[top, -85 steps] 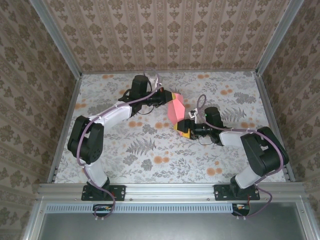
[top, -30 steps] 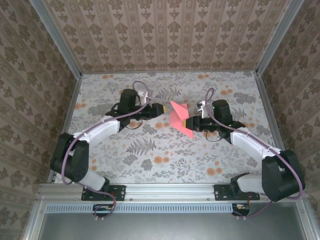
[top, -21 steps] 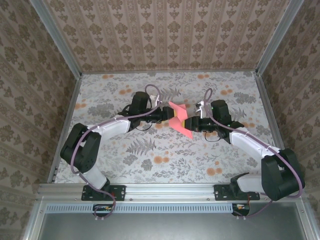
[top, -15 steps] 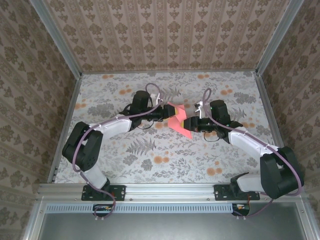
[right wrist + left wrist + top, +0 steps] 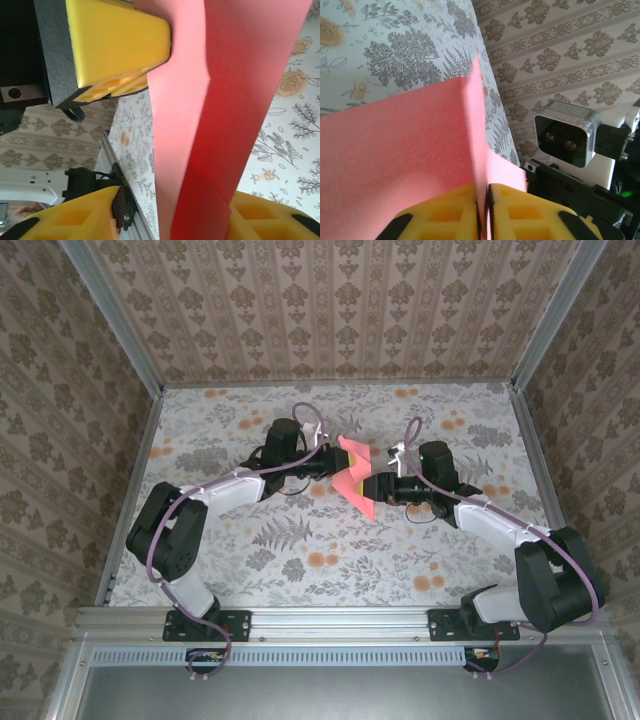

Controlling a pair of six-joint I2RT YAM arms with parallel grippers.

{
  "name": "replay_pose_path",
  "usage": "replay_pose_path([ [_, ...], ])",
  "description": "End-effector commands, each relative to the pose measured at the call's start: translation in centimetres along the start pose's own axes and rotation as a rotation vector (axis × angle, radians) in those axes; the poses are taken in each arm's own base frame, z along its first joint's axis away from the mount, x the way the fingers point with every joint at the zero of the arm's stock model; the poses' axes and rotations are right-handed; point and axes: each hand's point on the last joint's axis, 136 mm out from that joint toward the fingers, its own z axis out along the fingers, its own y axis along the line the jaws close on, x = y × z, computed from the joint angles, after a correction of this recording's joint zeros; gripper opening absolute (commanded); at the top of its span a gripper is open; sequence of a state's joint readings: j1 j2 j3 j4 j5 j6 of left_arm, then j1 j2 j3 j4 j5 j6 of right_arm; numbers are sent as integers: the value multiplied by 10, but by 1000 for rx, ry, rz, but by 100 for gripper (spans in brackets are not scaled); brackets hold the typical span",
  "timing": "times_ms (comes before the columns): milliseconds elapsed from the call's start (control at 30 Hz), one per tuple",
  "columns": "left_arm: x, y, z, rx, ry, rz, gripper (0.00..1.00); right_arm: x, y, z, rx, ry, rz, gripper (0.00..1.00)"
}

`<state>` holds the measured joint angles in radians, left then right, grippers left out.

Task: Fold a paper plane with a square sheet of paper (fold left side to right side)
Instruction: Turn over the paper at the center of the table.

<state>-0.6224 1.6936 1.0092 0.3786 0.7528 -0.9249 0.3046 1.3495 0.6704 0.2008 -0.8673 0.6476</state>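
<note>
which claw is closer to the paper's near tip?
Right. The right claw sits close to the near tip of the paper; the left claw pinches it farther back, toward the far end.

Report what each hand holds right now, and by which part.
The left hand pinches the folded pink paper toward its far end, on a raised fold. The right hand is open, fingers on either side of the paper.

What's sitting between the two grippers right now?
The partly folded sheet of paper. The left gripper pinches it, and the right gripper straddles it, seemingly open. The top view and both wrist views show this.
</note>
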Motion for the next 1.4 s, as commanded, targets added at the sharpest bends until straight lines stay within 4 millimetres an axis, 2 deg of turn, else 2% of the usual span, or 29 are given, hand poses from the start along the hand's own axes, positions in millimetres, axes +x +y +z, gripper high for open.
replay_pose_path([
  [0,-6,-25,-3,89,-24,65,12,-7,12,-5,-90,-24,15,51],
  [267,-3,-25,-4,106,-27,73,9,-15,16,-15,-116,-67,32,52],
  [500,-4,-26,-4,125,-33,73,9,-19,18,-22,-119,-95,29,46],
  [800,-3,-24,-4,130,-34,68,10,-19,15,-23,-108,-101,32,23],
  [933,-3,-16,-9,96,-37,73,27,-19,12,-24,-81,-102,29,14],
  [1067,-5,1,-29,29,-65,70,42,-15,7,-26,-28,-85,18,10],
  [1133,-6,8,-46,-10,-90,70,47,-14,4,-29,16,-81,4,7],
  [1267,-7,18,-82,-116,-136,94,53,-8,-7,-34,185,-42,-47,4],
  [1367,-9,21,-113,-239,-175,138,57,-3,-13,-39,390,-3,-140,3],
])
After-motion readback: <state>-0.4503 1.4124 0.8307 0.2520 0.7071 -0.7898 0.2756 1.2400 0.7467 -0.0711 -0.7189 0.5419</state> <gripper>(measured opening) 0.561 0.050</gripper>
